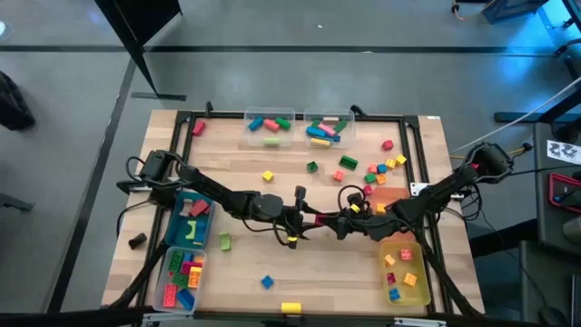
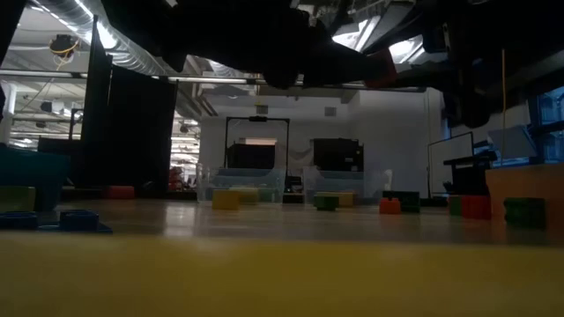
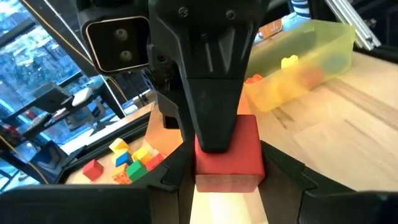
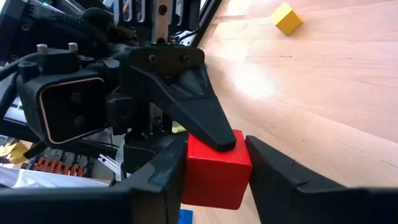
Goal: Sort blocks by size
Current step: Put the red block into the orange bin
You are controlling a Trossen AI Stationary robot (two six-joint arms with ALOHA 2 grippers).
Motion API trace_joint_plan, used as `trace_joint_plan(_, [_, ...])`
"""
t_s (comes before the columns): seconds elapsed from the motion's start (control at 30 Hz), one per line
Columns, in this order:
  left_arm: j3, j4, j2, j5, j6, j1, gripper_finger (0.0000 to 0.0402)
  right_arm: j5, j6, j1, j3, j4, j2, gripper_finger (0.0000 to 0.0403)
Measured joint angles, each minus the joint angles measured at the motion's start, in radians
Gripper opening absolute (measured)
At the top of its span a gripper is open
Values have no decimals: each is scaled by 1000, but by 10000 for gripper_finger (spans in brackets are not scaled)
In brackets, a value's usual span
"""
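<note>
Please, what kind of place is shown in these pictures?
Probably a robotics lab or workshop. Two robot arms work at a framed wooden table with toy blocks and plastic bins; behind it, exposed ceiling ducts and monitors on stands show.

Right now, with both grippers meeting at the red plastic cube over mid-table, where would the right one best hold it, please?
On the two flat faces that the left gripper leaves free, coming level from the side opposite it. The red plastic cube has parallel opposite faces; the left gripper pinches one pair, and the right gripper clamps the crossing pair.
</note>
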Motion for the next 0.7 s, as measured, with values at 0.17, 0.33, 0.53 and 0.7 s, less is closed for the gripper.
trace_joint_plan(0.17, [0,-1,0,0,-15,-4,139,-8,3,0,1,-6,0,149])
trace_joint_plan(0.33, [0,-4,0,-67,-136,-5,188,-5,-1,0,1,-33,0,154])
trace_joint_plan(0.53, [0,-34,0,-176,-130,-4,226,9,-2,-1,1,-110,-29,141])
trace_joint_plan(0.7, [0,-102,0,-197,-138,-1,228,9,-2,1,1,-271,-130,153])
